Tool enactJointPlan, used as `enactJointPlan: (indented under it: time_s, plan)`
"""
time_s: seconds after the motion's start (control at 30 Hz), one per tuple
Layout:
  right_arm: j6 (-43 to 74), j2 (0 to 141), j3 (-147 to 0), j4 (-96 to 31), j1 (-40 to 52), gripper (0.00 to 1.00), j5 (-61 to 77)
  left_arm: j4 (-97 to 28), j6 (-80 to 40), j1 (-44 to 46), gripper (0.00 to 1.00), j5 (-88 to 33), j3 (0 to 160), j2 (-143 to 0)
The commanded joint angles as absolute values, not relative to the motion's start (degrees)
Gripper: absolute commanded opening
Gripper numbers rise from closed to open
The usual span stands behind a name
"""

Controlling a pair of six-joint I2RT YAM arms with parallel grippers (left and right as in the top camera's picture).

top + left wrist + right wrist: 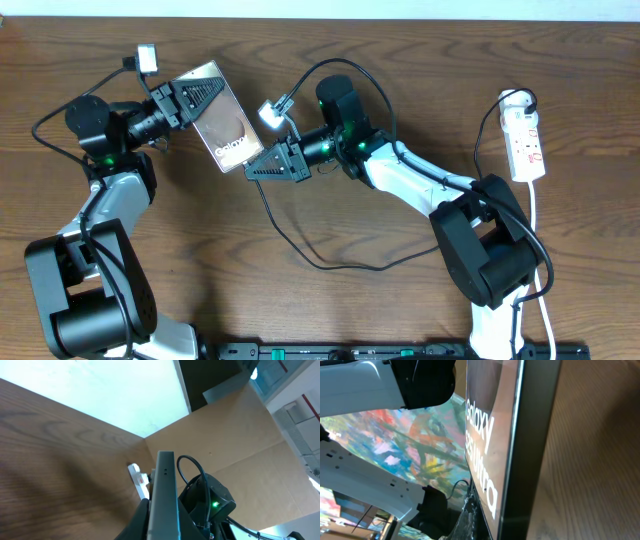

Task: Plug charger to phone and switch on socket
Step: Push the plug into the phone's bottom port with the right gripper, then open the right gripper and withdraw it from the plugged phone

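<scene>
Pinching the Galaxy phone (225, 120), the left gripper (188, 100) is bracing it while the right gripper (258, 168), at the phone's lower edge, is nipping the charger (350, 268): align squarely, push gently.

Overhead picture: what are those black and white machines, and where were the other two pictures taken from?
Those are two robot arms at a wooden table. The overhead picture comes from a fixed camera looking straight down. The other two come from small cameras on each arm's wrist, so they show things very close up.

The left arm grips one end of a phone in its shut jaws, and its wrist camera sees the phone edge-on. The right arm has its shut jaws at the phone's other end. They appear to pinch the tip of the thin black charger, whose cable loops across the table. Its wrist camera shows the screen's "Galaxy" text.

A white socket strip lies beside the right arm, untouched.
</scene>
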State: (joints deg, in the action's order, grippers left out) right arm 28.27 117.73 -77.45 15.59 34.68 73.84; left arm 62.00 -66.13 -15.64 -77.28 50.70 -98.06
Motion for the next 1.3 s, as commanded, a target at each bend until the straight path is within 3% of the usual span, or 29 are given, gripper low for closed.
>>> enactJointPlan:
  time_s: [0.0,0.97,1.03,1.1,1.27]
  plan:
    - [28.7,117.3,-79.0,17.4,33.7,0.01,67.6,62.3,-66.3,-14.6,0.07,-82.2,50.9,-98.1]
    - [28.7,117.3,-79.0,18.3,31.8,0.01,68.1,62.3,-66.7,-14.7,0.08,-82.2,50.9,-98.1]
    - [28.7,117.3,-79.0,18.2,31.9,0.08,68.5,62.3,-66.7,-14.7,0.07,-81.4,50.9,-98.1]
    - [28.7,117.3,-79.0,18.2,31.9,0.23,69.2,62.3,-66.7,-14.8,0.08,-80.8,50.9,-98.1]
    - [28.7,117.3,-79.0,18.2,31.9,0.75,70.3,62.3,-66.7,-15.4,0.07,-79.6,50.9,-98.1]
